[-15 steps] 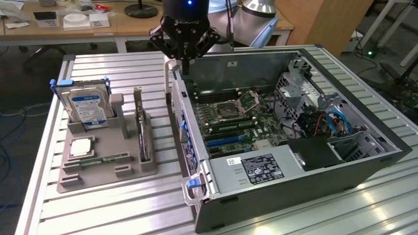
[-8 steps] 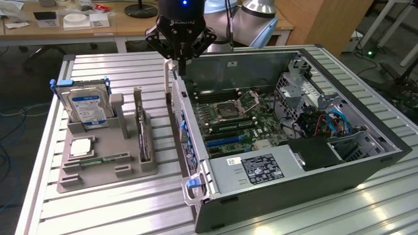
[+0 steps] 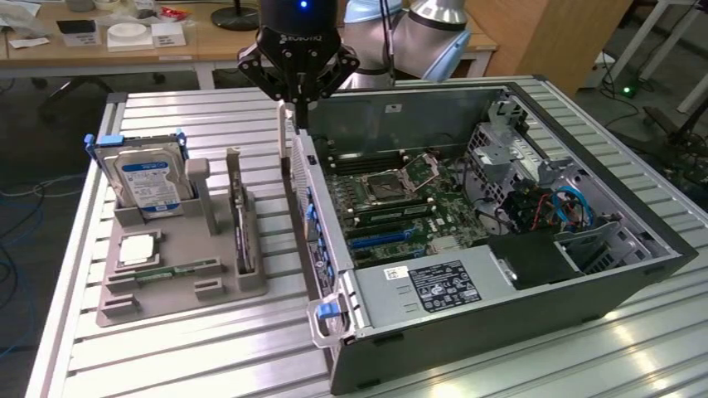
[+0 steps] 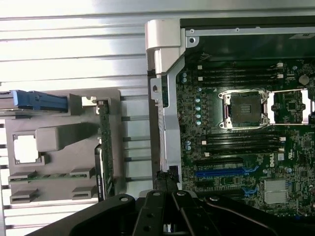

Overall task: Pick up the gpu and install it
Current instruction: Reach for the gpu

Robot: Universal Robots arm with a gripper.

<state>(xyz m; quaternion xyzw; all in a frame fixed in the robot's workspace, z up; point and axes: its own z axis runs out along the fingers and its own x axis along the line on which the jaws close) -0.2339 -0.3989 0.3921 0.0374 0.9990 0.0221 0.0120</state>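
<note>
pincer: the pincer (image 3: 297, 101) is pinched fully shut with nothing in it. It points straight down, right above the top edge of the case's back wall (image 3: 301, 178). Can't tell if the tips actually touch the metal.

pincer, wrist view: the black fingers (image 4: 147, 209) come together over that same back wall (image 4: 165, 73), with the motherboard on one side and the holder on the other.

gpu: the gpu (image 3: 240, 224) hasn't been picked up yet. It stands on edge in a slot of the grey holder, pale bracket end up and toward the back of the desk. In the wrist view it's just a thin dark edge-on strip (image 4: 104, 147). It's near the pincer but clearly apart from it, on the exterior view's left of the case.

holder: a grey parts holder (image 3: 177, 286) lies flat on the desk, just beside the case on the exterior view's left.

hard drive: a silver hard drive (image 3: 146, 178) with a blue label stands upright in the holder's far-left slot, with a blue bracket around its top.

other bits in the holder: a square cpu chip (image 3: 138, 249) lies flat, and a narrow green memory stick (image 3: 177, 269) lies right in front of it.

case: a dark pc case (image 3: 619, 274) lies on its side with the panel off and the inside facing up.

motherboard: the green motherboard (image 3: 415, 211) has its cpu socket (image 3: 390, 186) open, and blue expansion slots (image 3: 382, 240) lie toward the near end.

power supply: a silver power supply (image 3: 437, 286) with a black sticker sits at the near end of the case.

desk: a slatted aluminium desk (image 3: 177, 356) carries the holder and the case.
</note>
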